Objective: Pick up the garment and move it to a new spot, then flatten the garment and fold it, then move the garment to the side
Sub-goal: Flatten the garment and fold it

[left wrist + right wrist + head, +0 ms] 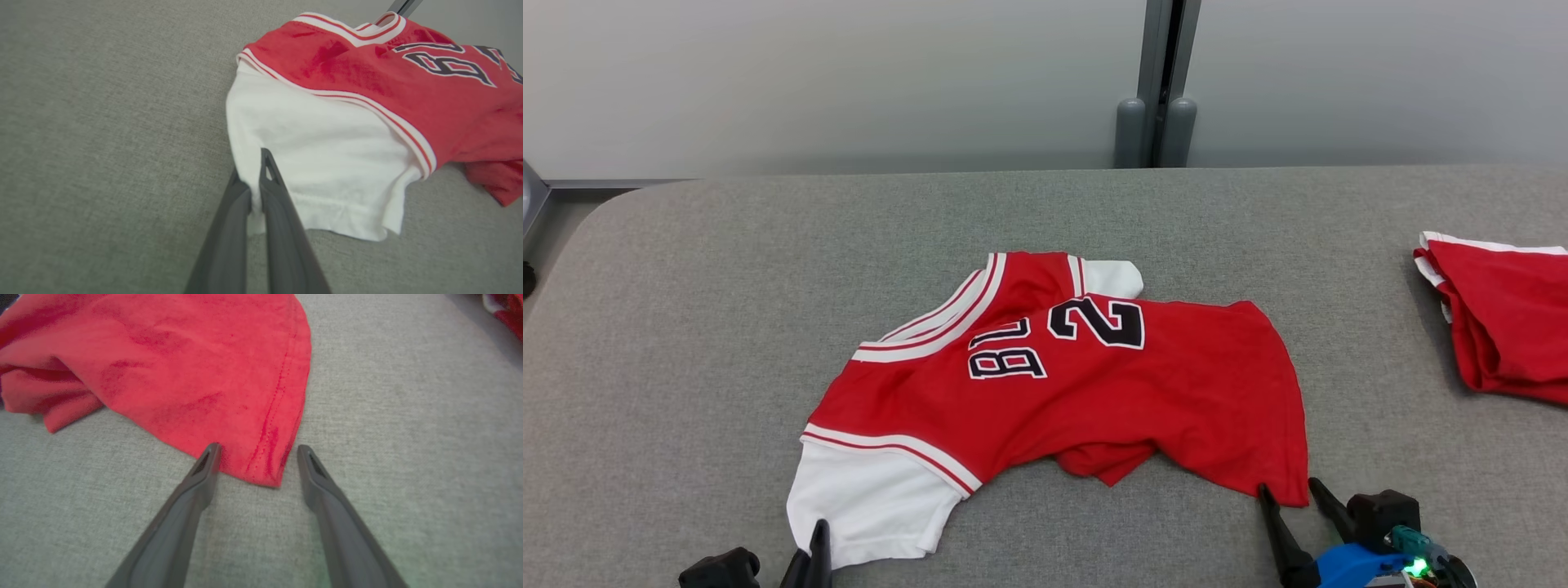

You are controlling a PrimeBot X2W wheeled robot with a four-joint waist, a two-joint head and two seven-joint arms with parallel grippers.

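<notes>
The garment (1078,384) is a red jersey with white sleeves and dark numbers, lying crumpled on the grey padded table (686,327). My left gripper (817,535) is shut on the near corner of the white sleeve (318,163), with cloth pinched between its two fingers (278,196). At the jersey's red bottom corner (261,457) stands my right gripper (1289,488), open. That corner lies between its fingertips (208,457), and the jaws are apart on either side of it.
A second red and white garment (1503,318) lies folded at the table's right edge. Behind the table runs a pale wall with a grey post (1160,90). Bare grey table surface lies left of the jersey and beyond it.
</notes>
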